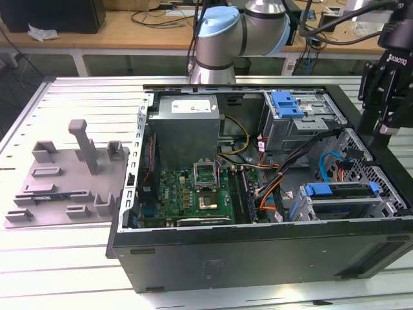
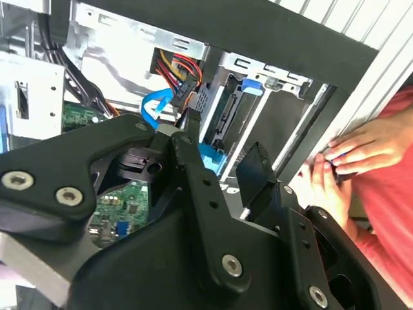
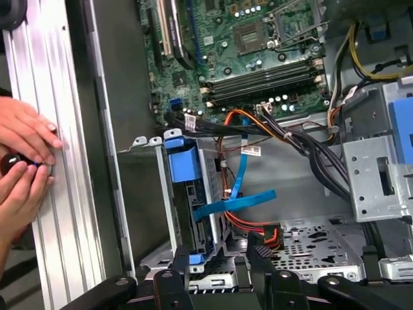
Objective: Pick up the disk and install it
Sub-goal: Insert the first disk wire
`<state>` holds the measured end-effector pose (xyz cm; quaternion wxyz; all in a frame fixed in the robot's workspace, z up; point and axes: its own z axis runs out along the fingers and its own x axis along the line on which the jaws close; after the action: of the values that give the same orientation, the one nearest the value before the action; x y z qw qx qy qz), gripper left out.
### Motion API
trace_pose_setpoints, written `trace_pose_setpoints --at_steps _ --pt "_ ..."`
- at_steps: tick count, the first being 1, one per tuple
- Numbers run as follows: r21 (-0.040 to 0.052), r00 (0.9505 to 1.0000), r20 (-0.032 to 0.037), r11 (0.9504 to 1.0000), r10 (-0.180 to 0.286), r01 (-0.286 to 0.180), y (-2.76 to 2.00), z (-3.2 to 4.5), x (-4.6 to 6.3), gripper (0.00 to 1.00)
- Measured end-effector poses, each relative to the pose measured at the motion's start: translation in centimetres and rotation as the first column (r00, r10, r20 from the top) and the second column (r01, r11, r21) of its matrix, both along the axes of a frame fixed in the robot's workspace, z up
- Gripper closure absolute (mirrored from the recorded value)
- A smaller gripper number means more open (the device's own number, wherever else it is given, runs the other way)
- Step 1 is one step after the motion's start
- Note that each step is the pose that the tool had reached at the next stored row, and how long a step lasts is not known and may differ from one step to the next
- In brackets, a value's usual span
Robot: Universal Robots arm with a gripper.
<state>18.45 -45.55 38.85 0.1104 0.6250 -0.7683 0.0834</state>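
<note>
Your disk [image 1: 339, 190] looks already home. It stands on edge in the drive cage [image 1: 352, 210], at the corner of the open computer case [image 1: 258, 258] that lies toward the near edge of the desk [image 1: 84, 97] on the exterior view's right. Its blue carrier frame runs along the cage top. In the first wrist view a blue data cable [image 3: 239, 200] crosses just beside the slot; you cannot tell whether it is plugged in.

Your pincer [image 1: 382, 126] hangs above that corner, apart from the disk. In both wrist views the pincer [image 3: 219, 268] [image 2: 222, 161] is partly open with nothing between its jaws.

A person's hands [image 3: 22, 148] rest on the desk just outside the case wall.

By my reading, the pick and the seating are done. Whether the carrier is fully latched cannot be confirmed from here.
</note>
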Motion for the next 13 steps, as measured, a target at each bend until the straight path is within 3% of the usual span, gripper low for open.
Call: trace_pose_setpoints --at_steps 2,5,10,13 --pt "-0.0035 1.0000 -0.0002 1.0000 -0.009 0.009 0.15 -0.29 0.1 0.49" --pt "-0.0126 0.9999 -0.0026 0.9999 -0.011 0.011 0.88 -0.78 0.3 0.49" --pt "-0.0451 0.9998 -0.0134 0.9989 -0.012 0.011 2.49 -1.48 0.6 0.51" --pt "-0.0597 0.9997 -0.0189 0.9981 -0.013 0.012 3.28 -1.84 0.9 0.65"
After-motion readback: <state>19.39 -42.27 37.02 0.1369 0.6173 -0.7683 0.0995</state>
